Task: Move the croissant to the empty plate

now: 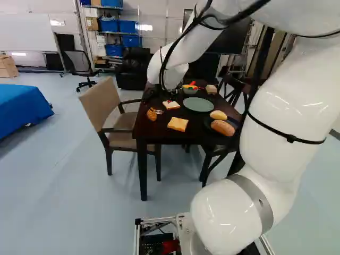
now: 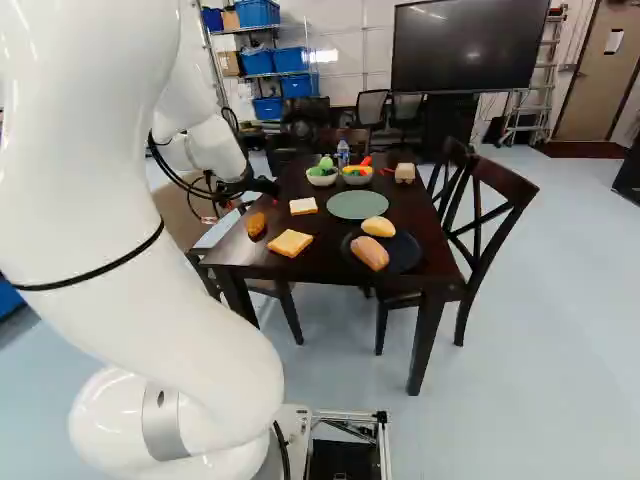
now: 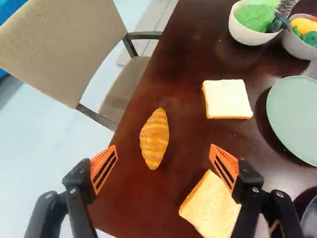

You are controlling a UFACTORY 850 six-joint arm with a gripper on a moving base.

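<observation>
In the right base view my gripper (image 2: 262,186) is over the table's left edge, above and beyond the croissant (image 2: 256,224). Its fingers stand wide open in the wrist view, where the gripper (image 3: 163,158) has nothing between its pads. The golden-brown croissant (image 3: 154,139) lies on the dark table just ahead of that gap, touching neither finger. The round green plate (image 3: 296,119) is bare; in the right base view this plate (image 2: 358,205) lies near the table's middle, to the right of the croissant.
White-topped bread (image 3: 227,99) lies between croissant and plate; another slice (image 3: 212,207) is by one finger. A dark plate (image 2: 403,251) holds two bread rolls (image 2: 370,252). Bowls (image 2: 321,177) of toy vegetables stand farther back. A beige chair (image 1: 103,104) stands against the table's left side.
</observation>
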